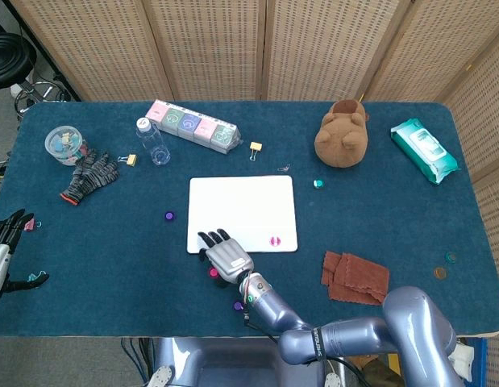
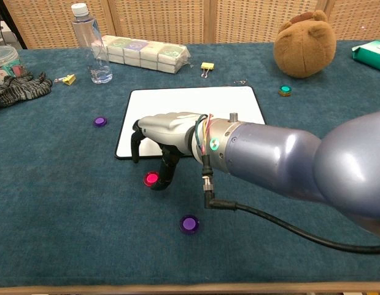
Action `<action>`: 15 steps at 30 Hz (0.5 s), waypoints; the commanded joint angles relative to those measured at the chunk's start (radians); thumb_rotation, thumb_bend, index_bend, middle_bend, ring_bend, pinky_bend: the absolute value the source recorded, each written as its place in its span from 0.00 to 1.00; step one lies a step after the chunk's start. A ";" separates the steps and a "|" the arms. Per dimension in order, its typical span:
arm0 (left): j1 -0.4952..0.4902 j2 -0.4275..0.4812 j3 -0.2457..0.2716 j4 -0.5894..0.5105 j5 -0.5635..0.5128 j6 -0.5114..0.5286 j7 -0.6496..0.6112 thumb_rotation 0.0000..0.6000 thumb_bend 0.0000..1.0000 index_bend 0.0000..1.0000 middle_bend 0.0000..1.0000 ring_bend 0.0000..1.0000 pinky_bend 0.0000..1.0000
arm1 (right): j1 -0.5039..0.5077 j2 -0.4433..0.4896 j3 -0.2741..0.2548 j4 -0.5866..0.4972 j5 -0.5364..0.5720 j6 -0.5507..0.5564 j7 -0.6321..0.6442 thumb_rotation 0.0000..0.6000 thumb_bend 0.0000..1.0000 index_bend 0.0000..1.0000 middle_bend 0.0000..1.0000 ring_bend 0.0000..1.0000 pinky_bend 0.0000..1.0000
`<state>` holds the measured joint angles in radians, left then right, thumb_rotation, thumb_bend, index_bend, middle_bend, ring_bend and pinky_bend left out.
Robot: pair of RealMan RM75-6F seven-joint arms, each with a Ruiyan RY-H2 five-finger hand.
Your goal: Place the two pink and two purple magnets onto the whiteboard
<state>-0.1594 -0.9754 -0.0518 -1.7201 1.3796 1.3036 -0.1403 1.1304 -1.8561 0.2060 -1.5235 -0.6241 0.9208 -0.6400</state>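
The whiteboard [image 1: 242, 211] [image 2: 190, 104] lies flat at the table's centre. One pink magnet [image 1: 274, 240] sits on its near right corner; my right arm hides it in the chest view. The other pink magnet [image 1: 214, 272] [image 2: 151, 179] lies on the cloth just off the board's near left corner. My right hand [image 1: 226, 258] [image 2: 162, 135] hovers over it, fingers pointing down, one fingertip [image 2: 160, 184] right beside the magnet, nothing gripped. One purple magnet [image 1: 168, 216] [image 2: 100, 121] lies left of the board, another [image 1: 238, 305] [image 2: 189, 224] near the front edge. My left hand [image 1: 6, 234] rests empty at the far left.
A water bottle [image 2: 91, 46], a row of boxes [image 2: 143, 52], a glove [image 1: 89, 176] and a jar [image 1: 64, 143] stand at the back left. A plush bear [image 1: 343, 133], wipes pack [image 1: 425, 149], green magnet [image 2: 285, 90] and brown cloth [image 1: 355, 277] lie to the right.
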 commanded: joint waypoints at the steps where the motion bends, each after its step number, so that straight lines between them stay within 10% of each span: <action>1: 0.000 0.000 0.000 -0.001 0.001 0.001 0.001 1.00 0.02 0.00 0.00 0.00 0.00 | -0.003 -0.001 -0.004 -0.001 -0.005 0.000 0.004 1.00 0.28 0.33 0.00 0.00 0.00; 15: 0.002 0.000 -0.001 0.001 -0.001 0.003 -0.005 1.00 0.02 0.00 0.00 0.00 0.00 | -0.010 -0.016 -0.008 0.026 -0.018 0.001 0.010 1.00 0.28 0.38 0.00 0.00 0.00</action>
<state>-0.1579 -0.9753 -0.0526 -1.7195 1.3789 1.3061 -0.1451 1.1202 -1.8717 0.1984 -1.4977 -0.6419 0.9217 -0.6297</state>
